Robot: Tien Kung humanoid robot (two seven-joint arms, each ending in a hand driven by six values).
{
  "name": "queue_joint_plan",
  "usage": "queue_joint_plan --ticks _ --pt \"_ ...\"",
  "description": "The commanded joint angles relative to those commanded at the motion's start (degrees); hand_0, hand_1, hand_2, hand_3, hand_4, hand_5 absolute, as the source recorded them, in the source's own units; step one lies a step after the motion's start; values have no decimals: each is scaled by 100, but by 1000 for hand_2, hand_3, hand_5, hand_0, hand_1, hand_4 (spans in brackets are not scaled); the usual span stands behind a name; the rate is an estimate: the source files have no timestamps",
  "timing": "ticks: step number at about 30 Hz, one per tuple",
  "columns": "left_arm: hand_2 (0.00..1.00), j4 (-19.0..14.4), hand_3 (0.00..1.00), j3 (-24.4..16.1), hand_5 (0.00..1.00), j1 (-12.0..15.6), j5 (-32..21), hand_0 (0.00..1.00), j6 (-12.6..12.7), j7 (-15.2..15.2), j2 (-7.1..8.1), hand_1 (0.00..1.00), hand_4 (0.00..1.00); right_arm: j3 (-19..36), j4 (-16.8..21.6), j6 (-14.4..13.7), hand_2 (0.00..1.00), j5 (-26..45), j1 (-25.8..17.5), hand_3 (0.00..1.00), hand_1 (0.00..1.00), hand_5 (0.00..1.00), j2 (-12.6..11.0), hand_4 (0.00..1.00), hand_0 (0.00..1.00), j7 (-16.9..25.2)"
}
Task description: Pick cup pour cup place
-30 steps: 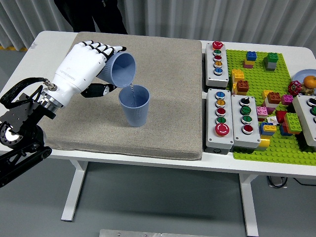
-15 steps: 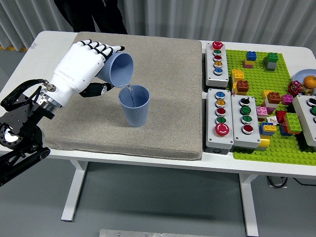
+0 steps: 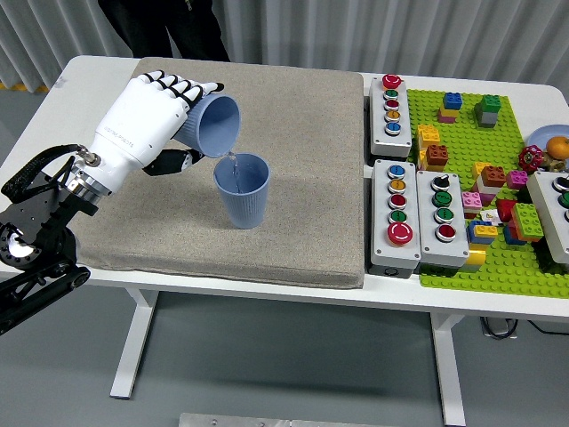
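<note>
Nearest the camera, the white bench (image 3: 222,289) edge runs across the bottom, carrying a grey mat (image 3: 293,222) that covers most of its left and middle. The black left arm comes in from the lower left corner and reaches up over the mat.

On the mat stands the upright blue cup (image 3: 242,190), open mouth up, roughly mid-mat toward the left. Just above and to its left, the left hand (image 3: 147,120) is wrapped around the tilted blue cup (image 3: 216,124), which is tipped so its mouth faces right and down over the standing one. A thin stream falls from its lip into the cup below; the two cups are close but not touching.

To the right, off the mat, sit grey button boxes (image 3: 397,213) and a green brick plate (image 3: 498,196) strewn with coloured bricks. At the far edge, a person's dark legs (image 3: 169,27) stand behind the bench.

The pour looks to be the step in hand. Next, I judge, the hand must right the tilted cup once the flow stops, then set it down upright on clear mat beside the other.
</note>
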Motion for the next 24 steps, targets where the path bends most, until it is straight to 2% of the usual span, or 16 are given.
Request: queue_joint_plan --ticks 12,19,24 --pt "691 64 586 80 93 -7 0 469 26 -2 -38 514 664 0 -1 -2 559 11 19 571 631 88 1 2 703 -1" --pt "691 100 587 224 87 -83 0 472 24 239 -38 517 660 -16 1 -4 559 27 30 571 631 87 1 2 703 -8" --pt "690 103 591 287 90 -103 0 472 43 288 -37 517 662 -24 1 -11 559 53 29 571 631 88 0 2 703 -1"
